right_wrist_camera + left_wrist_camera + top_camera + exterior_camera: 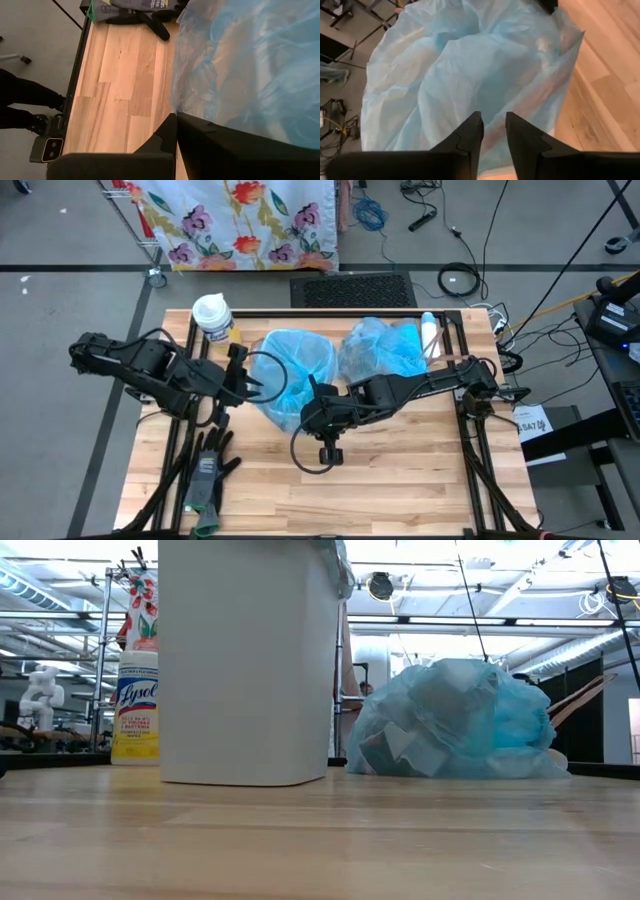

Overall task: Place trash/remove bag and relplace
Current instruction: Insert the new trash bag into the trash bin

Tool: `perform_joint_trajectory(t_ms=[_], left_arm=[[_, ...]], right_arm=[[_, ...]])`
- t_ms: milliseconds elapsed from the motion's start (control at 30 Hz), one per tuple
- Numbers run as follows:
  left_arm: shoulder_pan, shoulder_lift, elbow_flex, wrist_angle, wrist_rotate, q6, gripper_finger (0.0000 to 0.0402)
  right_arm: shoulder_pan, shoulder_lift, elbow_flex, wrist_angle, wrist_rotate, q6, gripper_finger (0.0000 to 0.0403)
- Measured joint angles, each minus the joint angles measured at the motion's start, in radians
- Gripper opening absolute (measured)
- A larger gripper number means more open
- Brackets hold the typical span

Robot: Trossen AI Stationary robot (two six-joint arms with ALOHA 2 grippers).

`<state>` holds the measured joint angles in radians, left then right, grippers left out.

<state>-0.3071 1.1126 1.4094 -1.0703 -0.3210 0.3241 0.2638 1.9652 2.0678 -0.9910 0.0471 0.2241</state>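
Fingers of the left gripper stand slightly apart over the fresh blue bag lining the white bin near the desk's back edge, holding nothing that I can see. Those of the right gripper are pressed together at the bag's rim, whether pinching it I cannot tell. A full bag of trash, already removed, lies beside the bin toward the back right corner. By my judgement only seating the new liner remains.
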Motion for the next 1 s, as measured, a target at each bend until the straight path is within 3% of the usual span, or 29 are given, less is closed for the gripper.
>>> perform_joint_trajectory(t_ms=[200,1000], left_arm=[[0.0,0.0,0.0,-0.002,-0.035,0.031,0.0118],[-0.003,-0.014,0.031,-0.031,-0.048,0.022,0.0121]], right_arm=[[0.0,0.0,0.0,0.0,0.0,0.0,0.0],[0.0,0.0,0.0,0.008,0.001,0.0,0.0]])
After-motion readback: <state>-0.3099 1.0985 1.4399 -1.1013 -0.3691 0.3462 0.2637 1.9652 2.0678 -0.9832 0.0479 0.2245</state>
